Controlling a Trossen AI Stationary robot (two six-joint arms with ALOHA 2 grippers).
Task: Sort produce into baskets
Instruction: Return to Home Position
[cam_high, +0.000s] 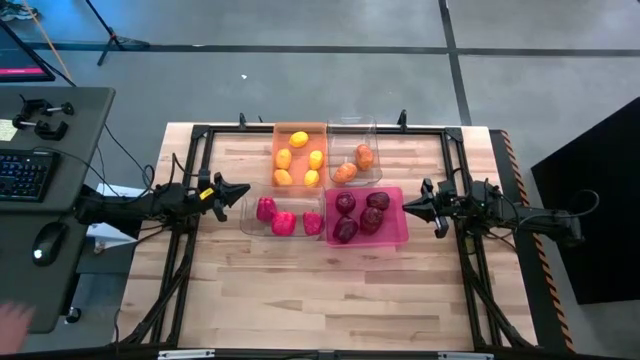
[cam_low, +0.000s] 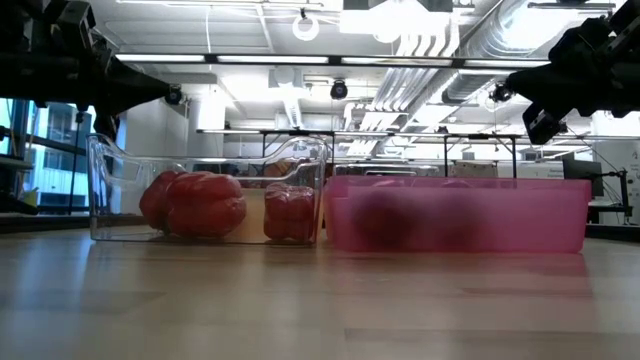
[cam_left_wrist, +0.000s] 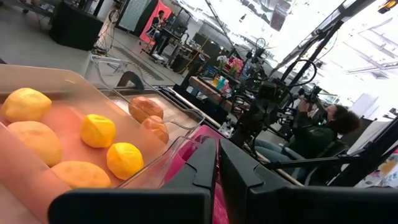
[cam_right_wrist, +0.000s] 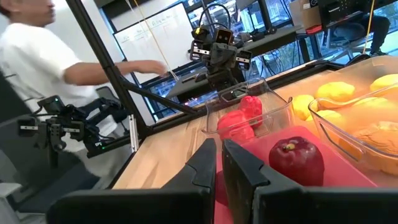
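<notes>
We see a pale wooden table (cam_high: 330, 300) beneath the left gripper (cam_high: 247, 190) and the right gripper (cam_high: 405, 203), standing on a grey concrete floor (cam_high: 330, 80) crossed by dark seams. Behind the left gripper, off the table's edge, there is a grey desk (cam_high: 70, 115) with a keyboard (cam_high: 22, 175) and a mouse (cam_high: 48, 243). Behind the right gripper we find a black panel (cam_high: 600, 180). High above both run white ducts (cam_low: 440, 50) and strip lights (cam_low: 250, 58). Windows (cam_low: 40, 150) glow out past the left gripper's side.
</notes>
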